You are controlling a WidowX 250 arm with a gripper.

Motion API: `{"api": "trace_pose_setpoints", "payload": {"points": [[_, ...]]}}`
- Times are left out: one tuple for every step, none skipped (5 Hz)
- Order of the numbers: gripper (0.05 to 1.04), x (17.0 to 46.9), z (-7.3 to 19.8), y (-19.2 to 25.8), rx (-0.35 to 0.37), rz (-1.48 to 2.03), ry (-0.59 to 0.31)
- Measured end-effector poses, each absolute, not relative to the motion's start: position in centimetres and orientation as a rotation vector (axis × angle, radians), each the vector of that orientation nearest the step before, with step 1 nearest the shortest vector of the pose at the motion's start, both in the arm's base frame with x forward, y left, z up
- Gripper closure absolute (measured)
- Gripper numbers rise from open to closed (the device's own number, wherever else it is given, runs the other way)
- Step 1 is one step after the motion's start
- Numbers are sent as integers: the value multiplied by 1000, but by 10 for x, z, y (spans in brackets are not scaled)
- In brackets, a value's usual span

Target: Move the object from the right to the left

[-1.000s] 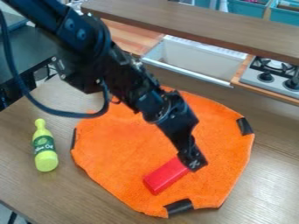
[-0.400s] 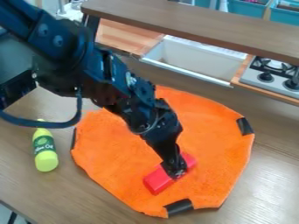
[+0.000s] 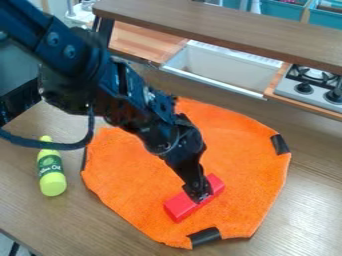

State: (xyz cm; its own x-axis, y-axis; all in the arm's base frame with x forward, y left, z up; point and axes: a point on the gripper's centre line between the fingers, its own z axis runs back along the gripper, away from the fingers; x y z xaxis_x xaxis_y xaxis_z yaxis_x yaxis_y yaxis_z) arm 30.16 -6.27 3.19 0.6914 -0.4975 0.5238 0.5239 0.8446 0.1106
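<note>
Downward slants the arm (image 3: 143,107), its claw (image 3: 199,196) over the red block (image 3: 179,208), grip unclear.

A yellow-green bottle (image 3: 52,181) with a dark green label is at the left of the frame, on the wood-grain counter (image 3: 310,175), just beside an orange cloth (image 3: 127,167) spread over the middle. Black patches (image 3: 280,144) mark the cloth's edge. Toward the top are a white sink (image 3: 224,70) and, at the right edge, a stove (image 3: 312,84) with knobs. A brown shelf (image 3: 220,25) crosses above them, with teal bins (image 3: 284,9) in the upper right corner
</note>
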Motion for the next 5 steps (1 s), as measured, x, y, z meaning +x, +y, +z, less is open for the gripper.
{"api": "trace_pose_setpoints", "payload": {"points": [[84,303,18,-61,-67,-565,-555],[84,311,9,-62,-70,-552,-529],[84,315,2,-64,-85,-543,-516],[112,318,-2,-66,-95,-551,-518],[416,320,-4,-68,-102,-561,-539]]}}
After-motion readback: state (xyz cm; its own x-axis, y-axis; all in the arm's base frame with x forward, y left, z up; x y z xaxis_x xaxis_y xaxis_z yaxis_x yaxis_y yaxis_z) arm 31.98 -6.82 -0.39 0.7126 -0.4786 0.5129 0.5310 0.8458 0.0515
